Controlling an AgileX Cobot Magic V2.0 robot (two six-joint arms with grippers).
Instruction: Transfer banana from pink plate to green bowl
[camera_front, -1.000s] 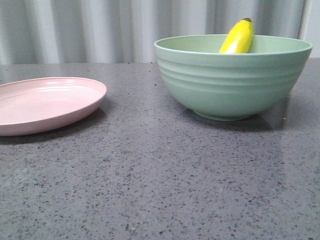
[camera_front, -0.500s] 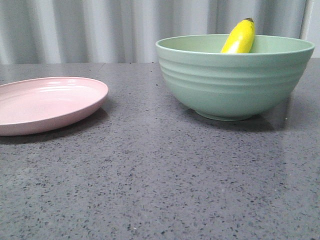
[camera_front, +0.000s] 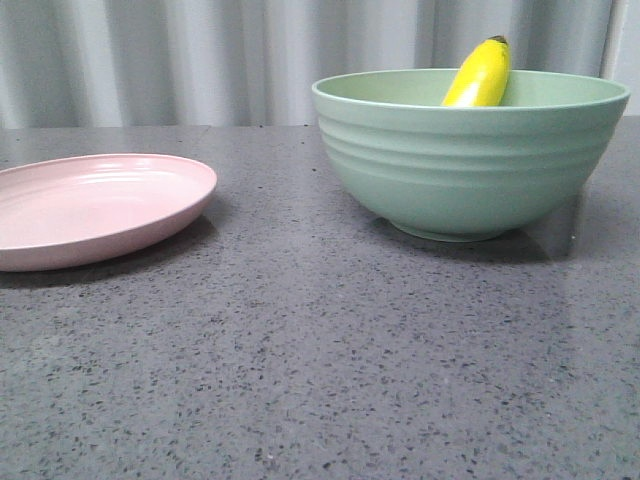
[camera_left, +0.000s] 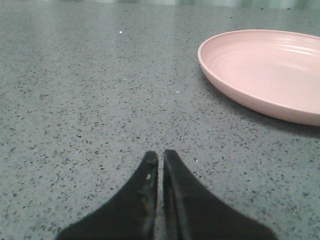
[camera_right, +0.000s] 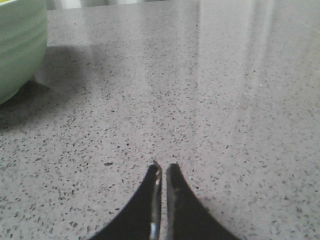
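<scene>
The yellow banana (camera_front: 479, 74) stands tilted inside the green bowl (camera_front: 470, 150) at the right of the table, its dark tip above the rim. The pink plate (camera_front: 90, 205) lies empty at the left; it also shows in the left wrist view (camera_left: 265, 70). My left gripper (camera_left: 160, 156) is shut and empty, low over the bare table beside the plate. My right gripper (camera_right: 164, 169) is shut and empty over the bare table, with the bowl's wall (camera_right: 17, 45) off to one side. Neither gripper shows in the front view.
A grey speckled stone table (camera_front: 320, 360) carries everything. A pale curtain (camera_front: 200, 60) hangs behind the table's far edge.
The front view has shifted very slightly, so bowl and plate sit a few pixels further right than a second ago. The banana, bowl and plate themselves stay put.
</scene>
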